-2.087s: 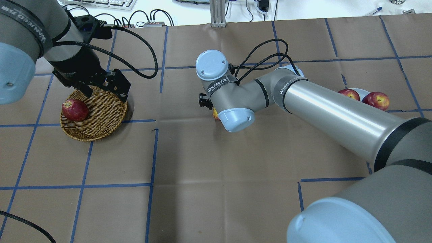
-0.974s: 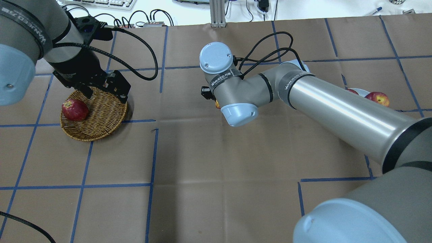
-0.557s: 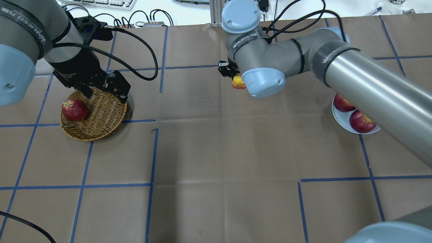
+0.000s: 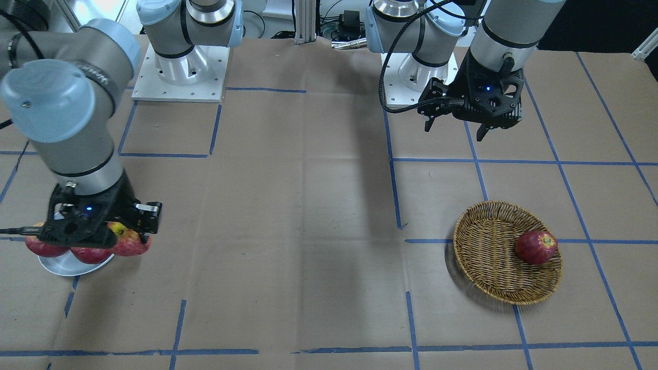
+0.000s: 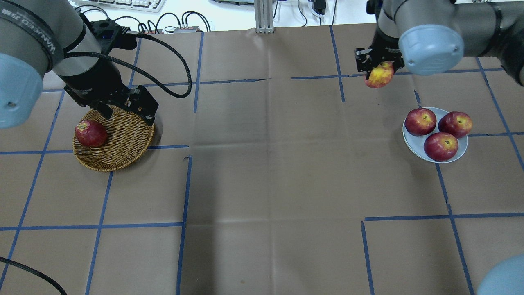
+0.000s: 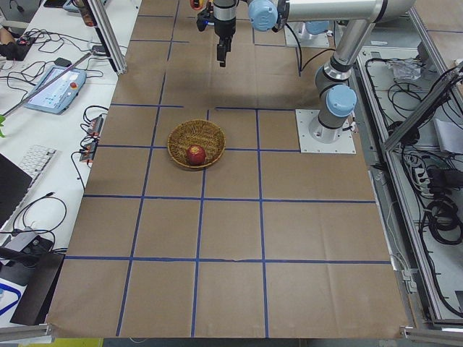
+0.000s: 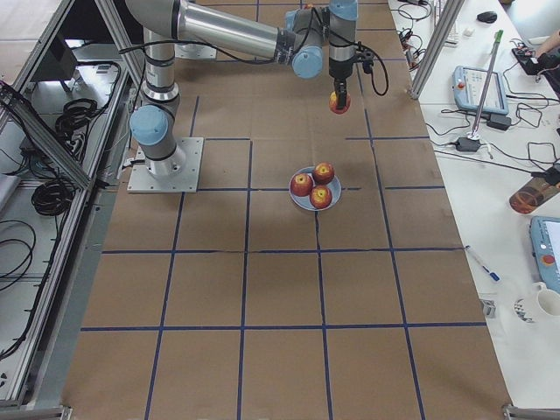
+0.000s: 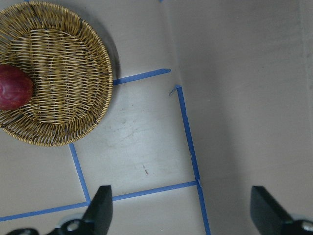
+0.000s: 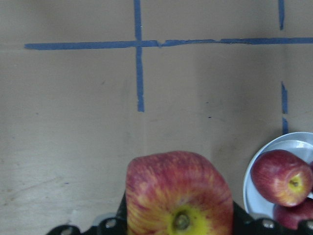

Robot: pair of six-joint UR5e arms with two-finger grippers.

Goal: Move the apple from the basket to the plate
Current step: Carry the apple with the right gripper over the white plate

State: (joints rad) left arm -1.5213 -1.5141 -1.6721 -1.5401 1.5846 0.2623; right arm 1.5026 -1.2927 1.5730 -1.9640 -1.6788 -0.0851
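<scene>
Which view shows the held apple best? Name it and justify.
Right wrist-mounted: the apple sits large and close between the jaws, with its streaky skin and yellow stem hollow clear. Overhead shows it small; exterior right, tiny; front-facing, mostly hidden; left wrist, not at all.

Right wrist cam chops the apple point(image 9: 178, 196) at the bottom edge, and the plate point(image 9: 286, 143) runs off the side too.

Three red apples point(image 5: 441, 146) crowded the plate point(image 5: 410, 144) — seen from overhead, its edge lay bare at the top, lower left and lower right.
</scene>
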